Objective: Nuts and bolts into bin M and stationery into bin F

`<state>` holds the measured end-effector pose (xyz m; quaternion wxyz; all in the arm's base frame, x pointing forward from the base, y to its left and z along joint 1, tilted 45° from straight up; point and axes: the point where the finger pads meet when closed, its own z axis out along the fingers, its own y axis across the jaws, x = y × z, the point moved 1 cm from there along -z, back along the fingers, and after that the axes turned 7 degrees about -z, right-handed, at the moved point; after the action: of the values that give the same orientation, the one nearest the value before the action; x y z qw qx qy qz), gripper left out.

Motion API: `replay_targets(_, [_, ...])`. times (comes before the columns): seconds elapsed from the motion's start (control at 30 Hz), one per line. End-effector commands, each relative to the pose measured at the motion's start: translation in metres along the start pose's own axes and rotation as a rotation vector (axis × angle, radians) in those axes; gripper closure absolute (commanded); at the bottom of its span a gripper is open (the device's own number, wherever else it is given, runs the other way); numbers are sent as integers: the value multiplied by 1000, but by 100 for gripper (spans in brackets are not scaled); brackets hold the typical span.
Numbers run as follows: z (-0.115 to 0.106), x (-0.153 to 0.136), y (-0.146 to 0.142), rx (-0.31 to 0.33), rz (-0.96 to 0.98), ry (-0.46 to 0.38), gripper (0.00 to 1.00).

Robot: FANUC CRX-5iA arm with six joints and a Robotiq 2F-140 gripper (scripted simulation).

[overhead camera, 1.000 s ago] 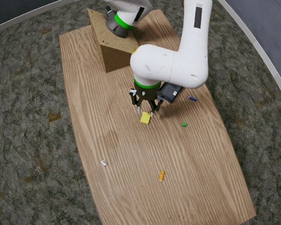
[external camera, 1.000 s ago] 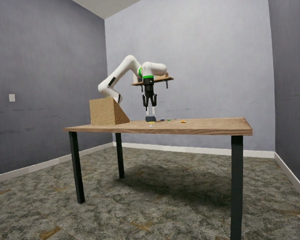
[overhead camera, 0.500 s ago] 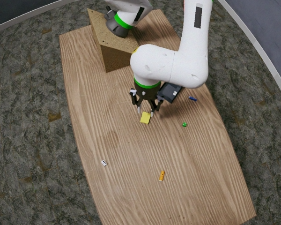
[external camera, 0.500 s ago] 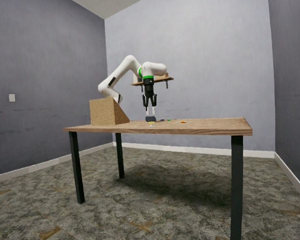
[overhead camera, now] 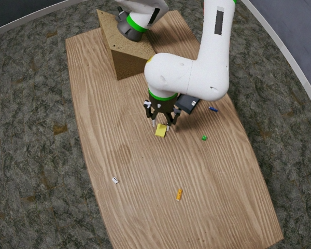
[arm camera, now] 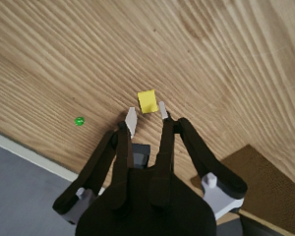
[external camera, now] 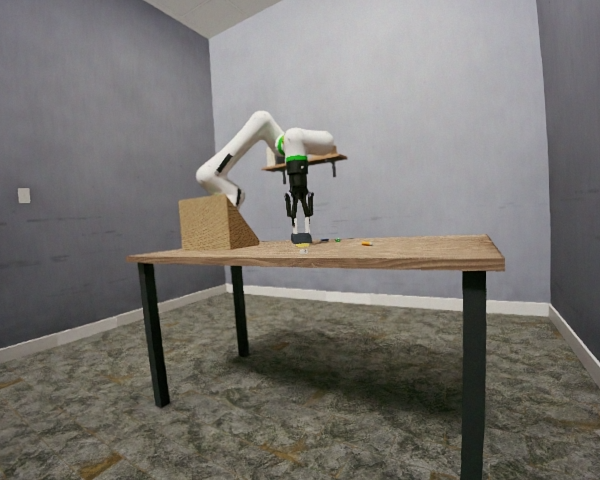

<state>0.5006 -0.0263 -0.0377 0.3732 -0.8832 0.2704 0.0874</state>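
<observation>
A yellow sticky-note pad (overhead camera: 160,130) lies flat on the wooden table near its middle. My gripper (overhead camera: 160,125) hangs straight above it, fingers partly open, tips a little above the table on either side of the pad. In the wrist view the pad (arm camera: 147,101) shows just beyond the fingertips, with nothing between them. A dark bin (overhead camera: 187,103) stands behind the gripper, mostly hidden by the arm; its letter is not readable. A green nut (overhead camera: 204,138) lies to the right and also shows in the wrist view (arm camera: 79,121).
A small blue piece (overhead camera: 213,109) lies right of the bin. An orange piece (overhead camera: 179,194) and a small white piece (overhead camera: 114,180) lie toward the near end. A tall cork-brown wedge block (overhead camera: 126,51) stands at the far end under the arm's base.
</observation>
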Motion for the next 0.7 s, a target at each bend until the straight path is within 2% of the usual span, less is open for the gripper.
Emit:
replay_targets(0.0, [15, 0, 0, 0, 0, 1, 60])
replay_targets(0.23, [41, 1, 0, 0, 0, 1, 60])
replay_targets(0.67, [51, 0, 0, 0, 0, 1, 60])
